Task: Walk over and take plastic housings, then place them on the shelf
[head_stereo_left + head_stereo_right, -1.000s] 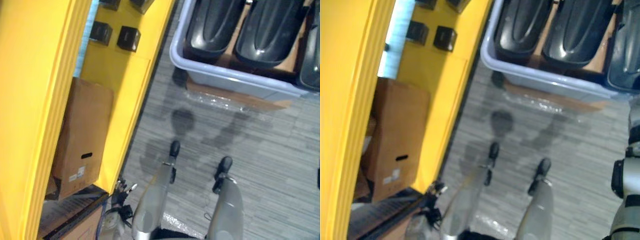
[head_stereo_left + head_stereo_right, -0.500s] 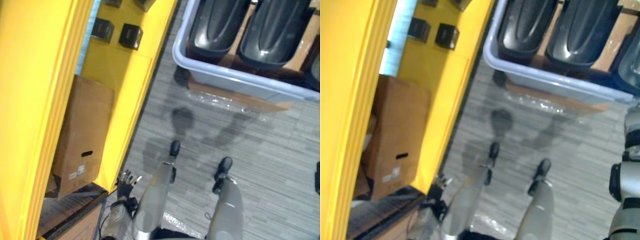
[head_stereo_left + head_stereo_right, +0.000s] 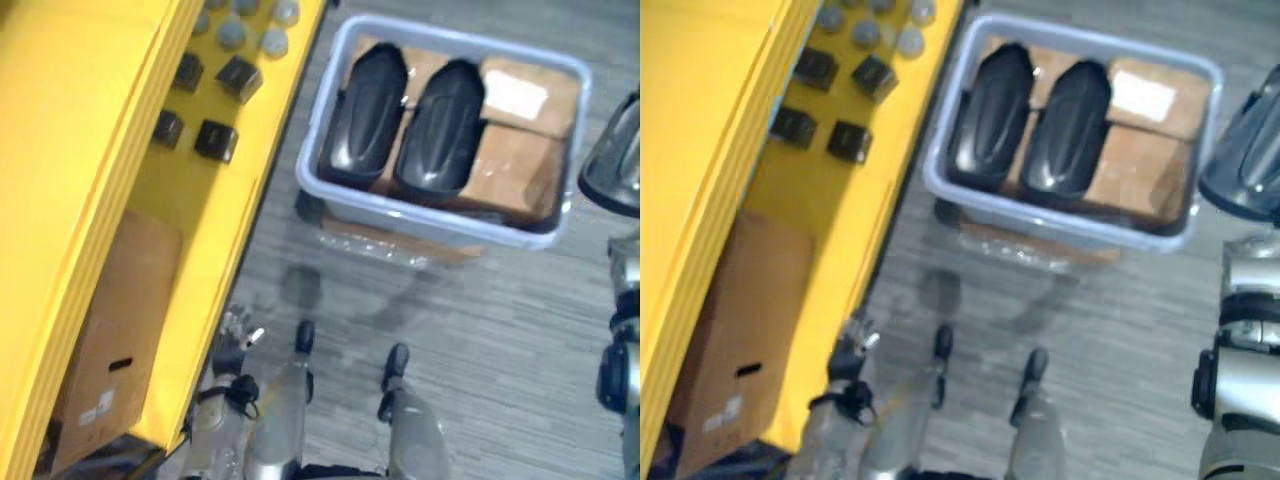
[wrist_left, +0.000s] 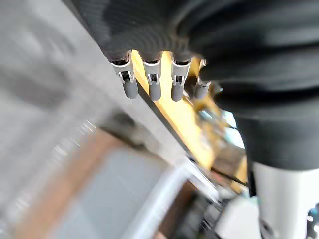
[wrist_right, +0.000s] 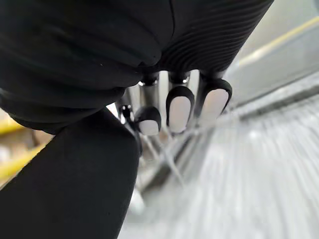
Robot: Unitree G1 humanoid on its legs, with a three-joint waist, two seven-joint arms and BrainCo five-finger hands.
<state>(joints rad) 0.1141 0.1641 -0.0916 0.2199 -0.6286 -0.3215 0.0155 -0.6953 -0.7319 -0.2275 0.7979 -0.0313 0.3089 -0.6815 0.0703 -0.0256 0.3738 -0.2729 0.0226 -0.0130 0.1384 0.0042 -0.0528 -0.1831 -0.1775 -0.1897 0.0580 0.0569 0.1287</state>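
- Right robot hand (image 5: 180, 107) curls round a housing (image 3: 1245, 150) to carry it (the shelf (image 3: 215, 225) is close by).
- Left robot hand (image 3: 238, 335) hangs loose, empty.

Reading no text anywhere: white label (image 3: 100, 403) on near-left cardboard box (image 3: 125, 300), white sheet (image 3: 515, 97) in far bin (image 3: 440, 222), both illegible.

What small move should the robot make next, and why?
Probably a small turn toward the yellow shelf on its left. One black housing seems already carried at the right hand, while two more lie in the grey bin. The left hand hangs open beside the shelf, holding nothing.
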